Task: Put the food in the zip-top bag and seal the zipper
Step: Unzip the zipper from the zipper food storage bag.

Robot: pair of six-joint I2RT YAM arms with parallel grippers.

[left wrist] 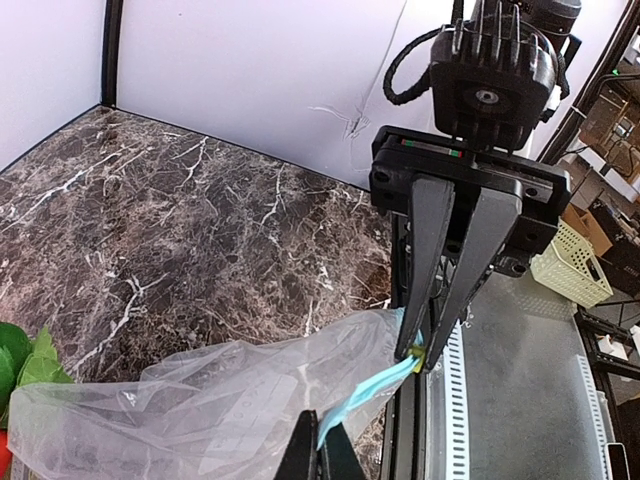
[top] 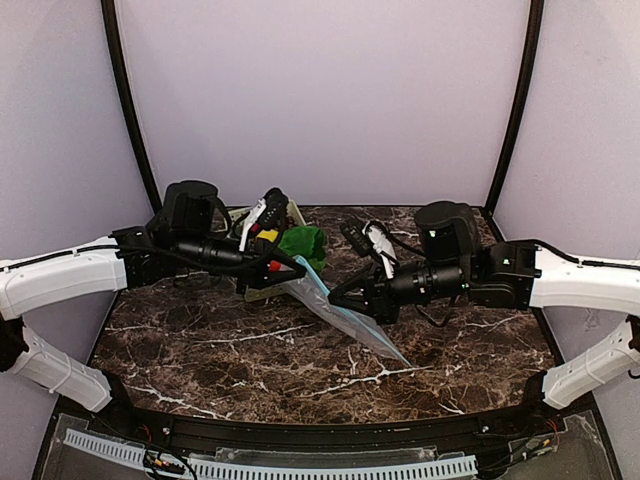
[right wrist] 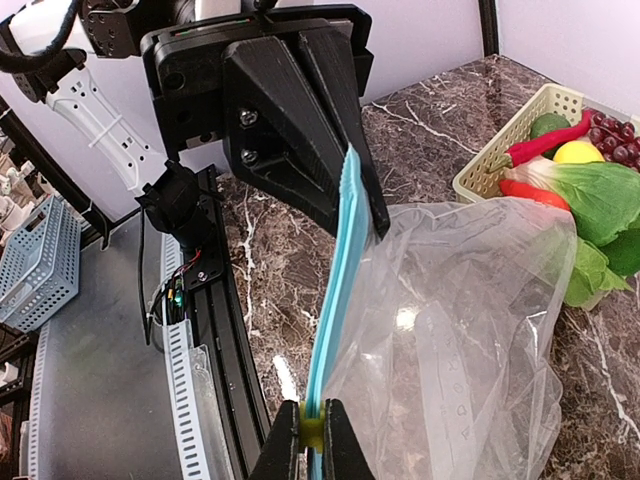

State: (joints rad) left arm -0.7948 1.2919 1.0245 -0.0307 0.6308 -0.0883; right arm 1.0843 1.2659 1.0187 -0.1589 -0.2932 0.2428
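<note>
Reading from the left of the top view, the left gripper (top: 297,270) reaches toward the table centre. Its fingers are closed flat on the zipper (right wrist: 340,290), the light blue strip along the bag's mouth. The left wrist view shows both fingertips pressed onto that strip from opposite sides.

Just behind this gripper stands the pale green basket (right wrist: 495,160), resting on the marble table (top: 200,350). The food (right wrist: 570,165) lies inside the basket, outside the bag:
- red chilli peppers (right wrist: 545,146)
- lemon (right wrist: 584,152)
- grapes (right wrist: 615,133)
- bok choy (right wrist: 600,200), one leaf of which spills over the basket rim beside the bag

The zip-top bag (right wrist: 470,330) hangs between the two grippers. Its mouth edge is stretched taut from one gripper to the other, and its clear body falls slack toward the table, with the lower corner reaching the surface. Whether the mouth is sealed along the strip cannot be determined.

At the right end of the strip, the right gripper (top: 338,298) has its fingers clamped on the yellowish slider tab (right wrist: 312,432). The two grippers face each other, near but apart, joined only by the strip.
</note>
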